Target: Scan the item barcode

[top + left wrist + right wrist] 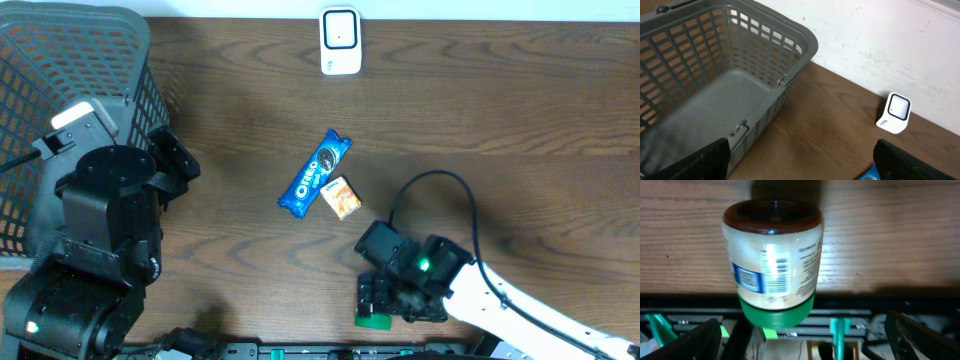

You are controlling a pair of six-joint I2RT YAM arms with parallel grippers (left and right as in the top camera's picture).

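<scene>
- The table [500, 120] is dark brown wood with a plain grain. Behind it I see a white wall [880, 40], scuffed and marked in places.
- A metal rail [850, 325] with green clips runs along the table's near edge, right under my right claw [807, 332].
- The right claw is spread wide. Its two dark fingers sit at either side of the wrist view, well clear of the jar [772, 265] and pinching nothing.
- The jar lies between those spread fingers, just ahead of the claw, at the table's near edge. It looks to be on its side, though I cannot be sure from this angle.
- Its long axis runs straight out from the claw. The green lid [777, 315] is the end nearest the claw, just short of the edge and rail, and the dark brown end points away across the table.
- The label faces up toward the wrist camera. The barcode [782, 275] is in plain sight beside a small blue panel, with glare down the middle of the label.
- Farther out from the right claw are a blue Oreo pack [315, 173] and a small orange packet [342, 197], just beside each other. The white scanner [340, 41] stands beyond them at the far edge.
- The left claw [805, 160] is also spread and holds nothing. The grey mesh basket [765, 85] is ahead of it to the left, and the scanner is ahead to the right.
</scene>
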